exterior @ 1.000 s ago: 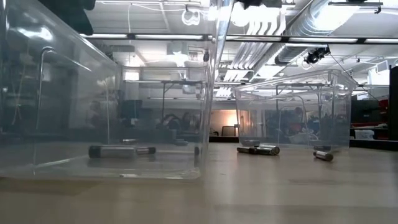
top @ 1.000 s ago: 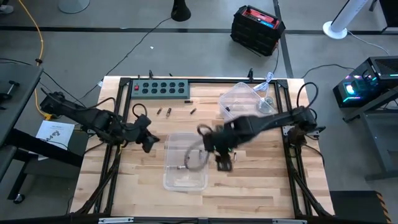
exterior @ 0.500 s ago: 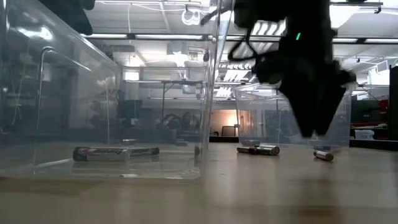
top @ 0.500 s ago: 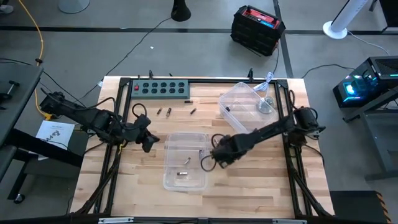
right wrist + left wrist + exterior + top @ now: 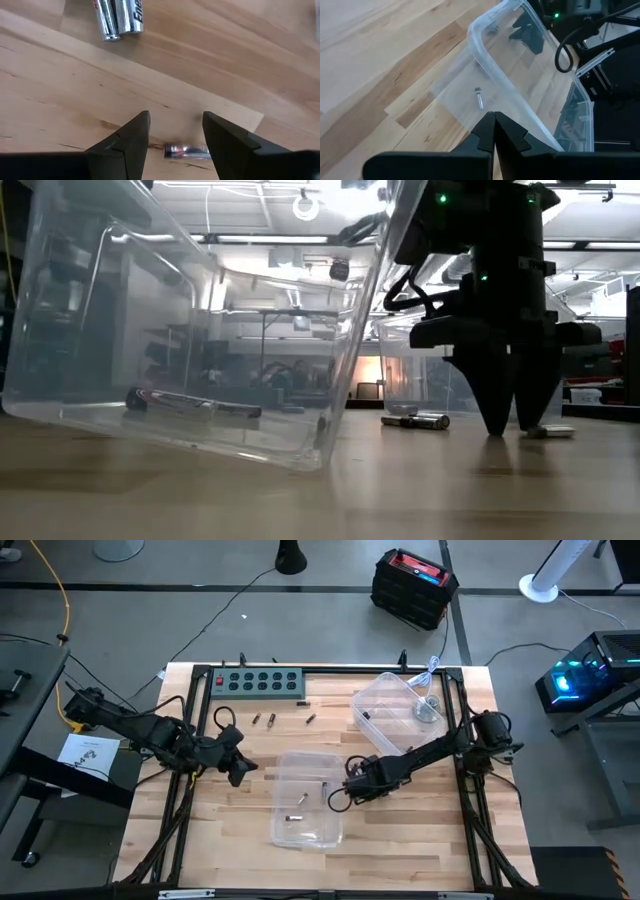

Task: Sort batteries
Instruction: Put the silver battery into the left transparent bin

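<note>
A clear bin (image 5: 279, 796) lies mid-table, tilted in the low view (image 5: 200, 330), with a few batteries (image 5: 296, 817) inside. My right gripper (image 5: 378, 788) is open beside the bin's right wall, fingertips down at the table (image 5: 507, 430). A small battery (image 5: 186, 149) lies on the wood between its fingers. Two silvery batteries (image 5: 117, 17) lie beyond it. My left gripper (image 5: 243, 770) is shut and hovers left of the bin, facing its rim (image 5: 520, 100). More batteries (image 5: 263, 720) lie near the far edge. My right gripper points down from above with its fingertips (image 5: 490, 428) at the table top. The small battery (image 5: 552, 432) lies flat on the wood close to one finger. I cannot tell whether that finger touches it.
A second clear bin (image 5: 360, 700) stands at the far right, holding a round metal disc (image 5: 428, 710) and a dark battery. A green switch box (image 5: 258, 682) sits along the far edge. Bare wood lies near and right of my right gripper.
My right gripper has come down from above to the table, right beside the mid-table bin. The bin has shifted a little toward the right and now sits tilted in the low view, and the batteries inside it have slid. The loose battery by the fingers has moved slightly.
</note>
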